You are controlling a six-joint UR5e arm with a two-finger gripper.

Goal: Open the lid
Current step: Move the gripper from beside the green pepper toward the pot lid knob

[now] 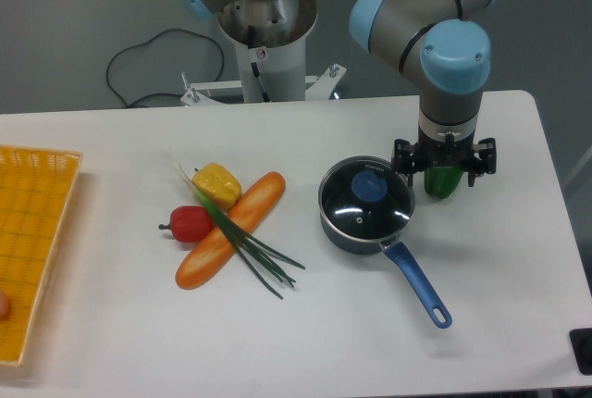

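The round glass lid (366, 202) with its blue knob (370, 187) sits closed on the dark blue saucepan (344, 236), right of the table's middle. The pan's blue handle (418, 284) points toward the front right. My gripper (444, 168) hangs just right of the pan, pointing down, apart from the lid. A green vegetable (442, 183) shows directly under it. The fingers show at the sides of the wrist; they are open and well above the green vegetable, not touching it.
A long orange carrot-like piece (231, 230), a yellow pepper (216, 181), a red pepper (190, 223) and green onions (250, 245) lie left of the pan. A yellow basket (32, 231) stands at the left edge. The arm's base (266, 28) is at the back.
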